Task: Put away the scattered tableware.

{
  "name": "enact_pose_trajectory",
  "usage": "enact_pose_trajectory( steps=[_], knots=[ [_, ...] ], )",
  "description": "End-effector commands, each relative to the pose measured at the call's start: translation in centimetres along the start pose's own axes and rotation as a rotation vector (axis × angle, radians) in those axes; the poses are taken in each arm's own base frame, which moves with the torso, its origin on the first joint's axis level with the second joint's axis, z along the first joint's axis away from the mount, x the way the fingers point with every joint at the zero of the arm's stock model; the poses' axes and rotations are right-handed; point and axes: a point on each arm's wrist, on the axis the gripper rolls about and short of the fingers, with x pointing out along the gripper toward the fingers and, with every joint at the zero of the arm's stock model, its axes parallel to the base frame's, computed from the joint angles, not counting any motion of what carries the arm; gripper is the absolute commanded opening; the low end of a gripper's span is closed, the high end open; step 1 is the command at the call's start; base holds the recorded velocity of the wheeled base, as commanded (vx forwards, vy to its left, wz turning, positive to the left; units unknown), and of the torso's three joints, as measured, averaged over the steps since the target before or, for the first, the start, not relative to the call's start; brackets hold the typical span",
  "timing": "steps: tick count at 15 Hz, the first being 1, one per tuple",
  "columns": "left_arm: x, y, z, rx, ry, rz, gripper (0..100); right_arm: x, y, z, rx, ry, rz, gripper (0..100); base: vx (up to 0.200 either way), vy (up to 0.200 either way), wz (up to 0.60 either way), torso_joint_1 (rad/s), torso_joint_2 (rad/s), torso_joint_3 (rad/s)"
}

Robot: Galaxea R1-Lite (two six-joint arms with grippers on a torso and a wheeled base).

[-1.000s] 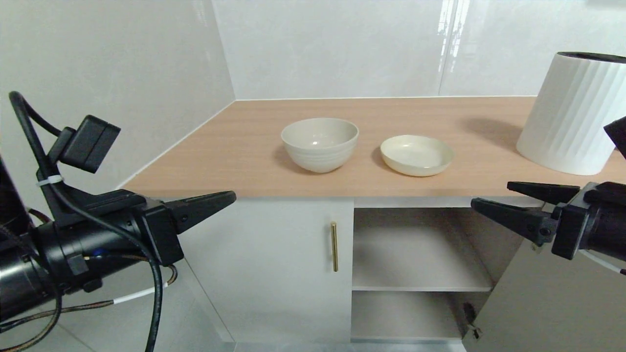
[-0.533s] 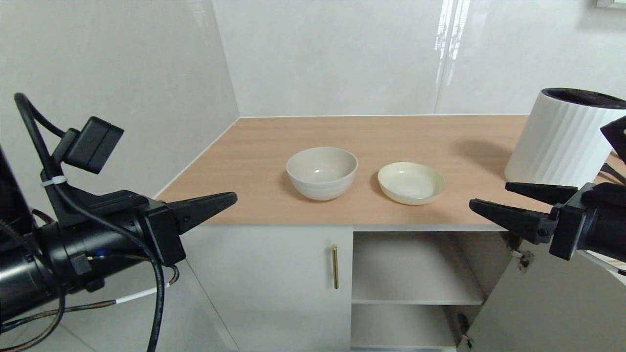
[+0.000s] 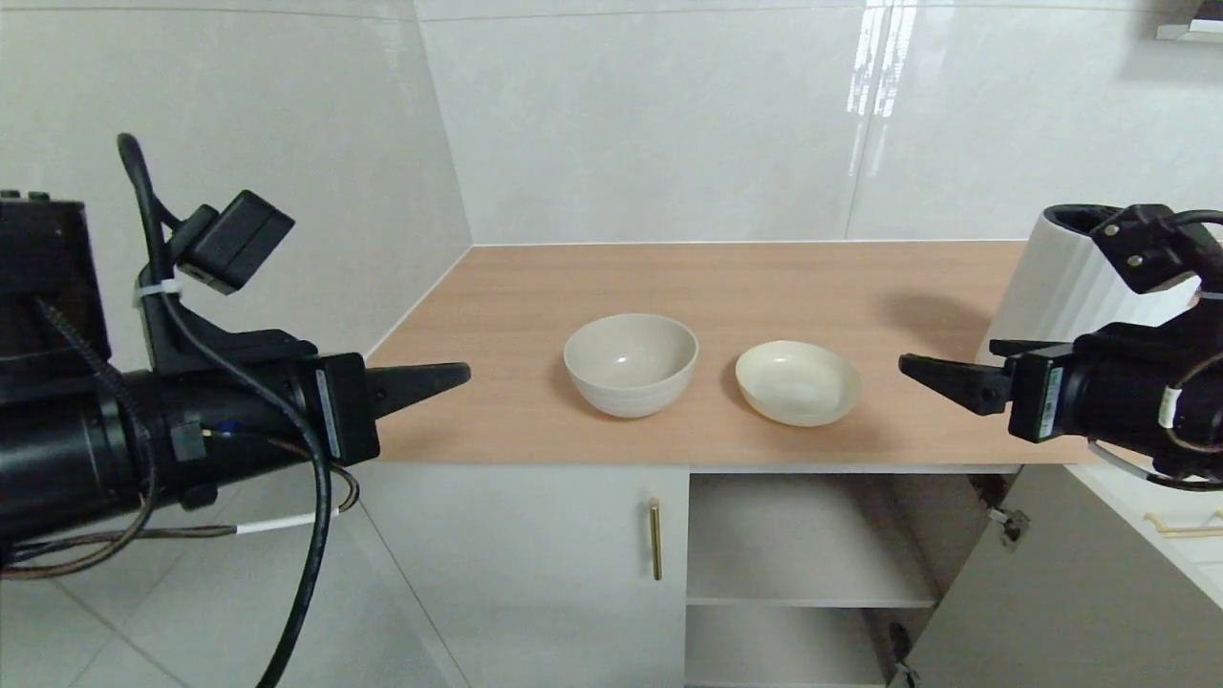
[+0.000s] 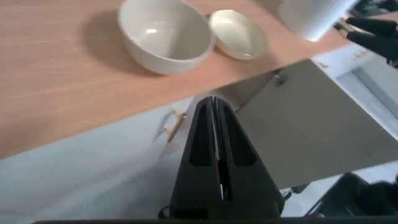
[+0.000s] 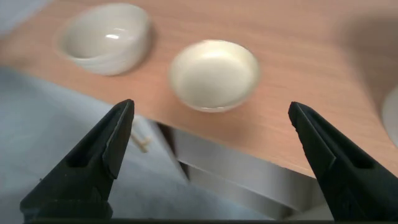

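Closest to me, the left gripper point(image 3: 449, 376) hangs in front of the counter edge with its two fingers pressed flat together, holding nothing. On the other side the right gripper point(image 3: 948, 352) is spread wide and also empty, pointing in toward the crockery. Below them the cabinet point(image 3: 535, 564) has its right-hand door point(image 3: 1051, 592) swung open, showing a bare shelf point(image 3: 807, 573). That looks like the place the pieces are meant to go.

On the countertop point(image 3: 726, 287), near its front edge, a deep pale bowl point(image 3: 631, 363) stands upright. Just beside it, toward the right arm and not touching it, is a shallower cream dish point(image 3: 798, 382).

Both look like glazed ceramic, so I'd expect them to be rigid, smooth, fairly weighty and quick to chip if knocked on the counter edge or shelf. The sound hold is on the rim, one finger inside and one outside. The bowl's tall wall gives plenty to pinch. The dish's low, flared lip gives less and could slide out of a shallow grip.

Farther back on the right stands a tall white ribbed container point(image 3: 1061, 277).
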Motion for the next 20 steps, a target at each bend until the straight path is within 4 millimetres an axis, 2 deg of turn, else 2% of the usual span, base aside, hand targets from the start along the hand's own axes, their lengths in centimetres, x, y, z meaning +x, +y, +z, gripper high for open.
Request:
enact_pose_trajectory(
  steps=[1,3,4,5,7,10,12,15,16,20],
  knots=[
    [1.5,0.7,1.1,-0.014,0.012,0.027,0,2.3,-0.1,-0.5,0.004,0.047,-0.037,100,0.0,0.0,0.0,0.0,0.0,0.0],
    [4.1,1.2,3.1,-0.074,0.035,0.139,0,3.6,-0.3,-0.6,0.05,0.059,-0.109,100,0.0,0.0,0.0,0.0,0.0,0.0],
    [5.3,1.6,3.2,-0.145,0.044,0.241,0,4.0,-0.3,-0.5,0.07,0.061,-0.125,100,0.0,0.0,0.0,0.0,0.0,0.0],
    [7.4,1.6,2.6,-0.2,0.069,0.314,0,4.4,-0.3,-0.3,0.095,0.073,-0.14,100,0.0,0.0,0.0,0.0,0.0,0.0],
    [9.9,1.4,2.1,-0.233,0.072,0.41,0,4.7,-0.2,0.1,0.143,0.117,-0.174,100,0.0,0.0,0.0,0.0,0.0,0.0],
    [12.8,-0.5,2.0,-0.31,0.067,0.364,0,4.9,-0.2,0.4,0.172,0.114,-0.204,100,0.0,0.0,0.0,0.0,0.0,0.0],
    [13.6,-0.5,2.0,-0.33,0.067,0.364,0,4.9,0.0,0.3,0.17,0.118,-0.199,100,0.0,0.0,0.0,0.0,0.0,0.0],
    [12.8,-0.6,2.7,-0.277,0.05,0.369,0,4.9,0.2,0.2,0.168,0.121,-0.192,100,0.0,0.0,0.0,0.0,0.0,0.0],
    [12.7,-0.4,2.8,-0.273,0.043,0.377,100,4.9,0.2,0.1,0.168,0.125,-0.191,100,0.0,0.0,0.0,0.0,0.0,0.0],
    [13.5,0.2,2.3,-0.262,0.063,0.395,100,4.9,0.3,0.1,0.168,0.123,-0.189,100,0.0,0.0,0.0,0.0,0.0,0.0]
  ],
)
